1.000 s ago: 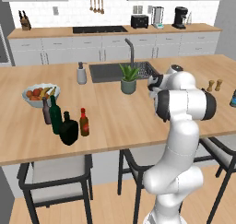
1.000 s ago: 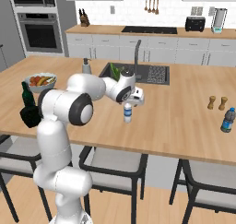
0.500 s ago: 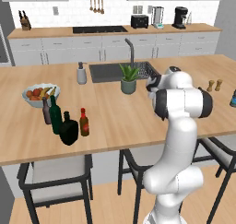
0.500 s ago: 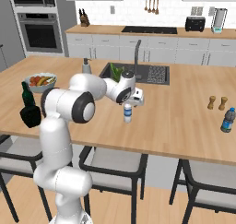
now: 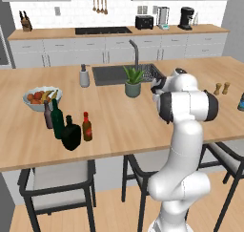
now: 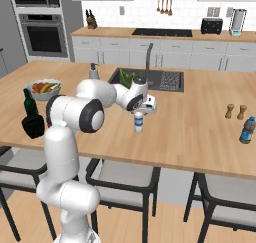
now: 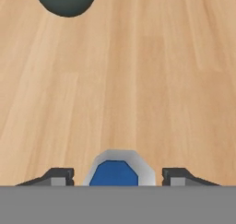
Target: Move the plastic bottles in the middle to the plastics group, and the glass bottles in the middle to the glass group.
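Observation:
A small clear plastic bottle (image 6: 138, 123) with a blue cap (image 7: 114, 172) stands upright mid-island, in front of the sink. My gripper (image 6: 140, 112) hangs right over it, open, one fingertip (image 7: 57, 177) on each side of the cap with gaps to both. At the island's left end stand the squat blackish bottle (image 5: 71, 133) and the small brown red-capped bottle (image 5: 87, 127). They are close beside the tall green wine bottle (image 5: 57, 119) and the slim grey-brown bottle (image 5: 47, 114). A blue plastic bottle (image 6: 245, 130) stands at the far right.
A fruit bowl (image 5: 40, 98) sits behind the glass bottles. A grey soap dispenser (image 5: 84, 76), a potted plant (image 5: 133, 82) and the sink (image 6: 170, 80) lie behind the gripper. Salt and pepper shakers (image 6: 235, 111) stand near the blue bottle. Stools stand under the island's front edge.
The hand has sunk very slightly toward the clear bottle's cap. Nothing else has moved.

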### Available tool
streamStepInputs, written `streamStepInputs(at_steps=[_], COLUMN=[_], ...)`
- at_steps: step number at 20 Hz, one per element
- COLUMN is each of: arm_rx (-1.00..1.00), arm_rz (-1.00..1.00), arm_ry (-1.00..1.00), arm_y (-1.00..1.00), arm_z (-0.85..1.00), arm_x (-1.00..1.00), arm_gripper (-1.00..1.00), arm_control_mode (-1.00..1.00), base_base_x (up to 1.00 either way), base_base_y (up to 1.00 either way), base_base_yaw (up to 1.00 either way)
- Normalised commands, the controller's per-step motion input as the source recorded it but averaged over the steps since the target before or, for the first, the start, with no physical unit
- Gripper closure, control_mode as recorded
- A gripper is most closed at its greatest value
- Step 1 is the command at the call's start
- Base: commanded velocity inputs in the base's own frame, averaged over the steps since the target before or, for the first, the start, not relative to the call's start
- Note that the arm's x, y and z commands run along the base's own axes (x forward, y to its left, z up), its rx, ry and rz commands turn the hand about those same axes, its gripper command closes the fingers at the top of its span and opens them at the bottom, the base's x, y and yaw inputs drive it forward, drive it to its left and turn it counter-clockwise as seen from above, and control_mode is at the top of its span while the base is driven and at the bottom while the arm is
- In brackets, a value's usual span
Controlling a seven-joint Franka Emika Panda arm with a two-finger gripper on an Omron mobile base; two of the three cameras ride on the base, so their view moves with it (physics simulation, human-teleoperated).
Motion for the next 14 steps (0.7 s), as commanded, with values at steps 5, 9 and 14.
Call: streamStepInputs(at_steps=[5, 9, 14], arm_rx=[0.00, 0.00, 0.00], arm_rz=[0.07, 0.13, 0.04], arm_ry=[-0.03, -0.10, -0.11], arm_y=[0.00, -0.03, -0.25], arm_z=[-0.03, 0.05, 0.21], arm_x=[0.00, -0.16, -0.52], arm_gripper=[1.00, 1.00, 1.00], arm_control_mode=[-1.00, -1.00, -1.00], base_base_x=[0.00, 0.00, 0.00], base_base_y=[0.00, 0.00, 0.00], base_base_yaw=[0.00, 0.00, 0.00])
